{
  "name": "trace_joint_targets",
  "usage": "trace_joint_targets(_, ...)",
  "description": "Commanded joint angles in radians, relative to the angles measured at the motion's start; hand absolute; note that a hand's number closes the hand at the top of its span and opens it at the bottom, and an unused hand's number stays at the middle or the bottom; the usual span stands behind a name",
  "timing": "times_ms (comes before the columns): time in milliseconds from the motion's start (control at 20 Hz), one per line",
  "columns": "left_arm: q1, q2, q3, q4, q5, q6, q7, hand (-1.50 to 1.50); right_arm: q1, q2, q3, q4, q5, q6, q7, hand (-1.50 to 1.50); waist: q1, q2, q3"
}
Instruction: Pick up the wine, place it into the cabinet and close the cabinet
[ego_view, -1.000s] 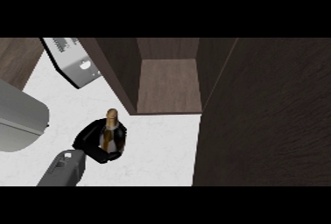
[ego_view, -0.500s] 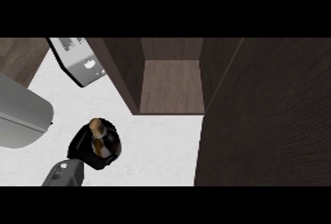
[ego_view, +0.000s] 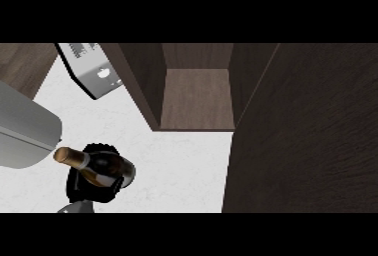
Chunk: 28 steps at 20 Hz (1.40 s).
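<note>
Holding what, Mia?
A wine bottle (ego_view: 109, 169), Tom. The left hand (ego_view: 90, 189), at seven o'clock, has its fingers curled round the bottle, which lies tilted, cork toward ten o'clock, above the counter (ego_view: 181, 165).
And the cabinet (ego_view: 198, 100)?
Open, at one o'clock from the bottle; its dark door (ego_view: 310, 135) fills three o'clock.
How should the carry go?
I'd tip the bottle upright, travel toward one o'clock, lift over the cabinet's front edge, and keep clear of the grey appliance (ego_view: 22, 132) at nine o'clock.

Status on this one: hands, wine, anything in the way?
Left hand shut on wine bottle, neck pointing left. Right hand not in view. Cabinet open, nothing seen between it and the bottle.
</note>
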Motion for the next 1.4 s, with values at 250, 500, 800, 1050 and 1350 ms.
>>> trace_joint_targets(250, 0.066, -0.025, -0.245, -0.398, 0.133, 0.205, 0.229, 1.5, 0.04, -0.017, -0.055, -0.183, -0.12, 0.012, 0.076, -1.5, -0.01, 0.001, 0.001)
trace_joint_targets(500, 0.085, -0.025, -0.391, -0.587, 0.116, 0.395, 0.327, 1.5, 0.079, -0.013, -0.034, -0.214, -0.104, 0.017, 0.082, -1.5, -0.018, 0.001, 0.0)
trace_joint_targets(800, -0.019, -0.025, -0.512, -0.678, 0.13, 0.621, 0.468, 1.5, 0.081, -0.011, -0.041, -0.217, -0.118, 0.033, 0.082, -1.5, -0.026, 0.005, -0.001)
trace_joint_targets(1050, -0.177, -0.025, -0.575, -0.596, 0.15, 0.802, 0.551, 1.5, 0.021, -0.009, -0.088, -0.167, -0.157, 0.049, 0.085, -1.5, -0.026, 0.01, -0.001)
trace_joint_targets(1350, -0.281, -0.025, -0.589, -0.492, 0.163, 0.885, 0.545, 1.5, 0.091, 0.002, -0.054, -0.22, -0.139, 0.07, 0.085, -1.5, -0.033, 0.009, -0.001)
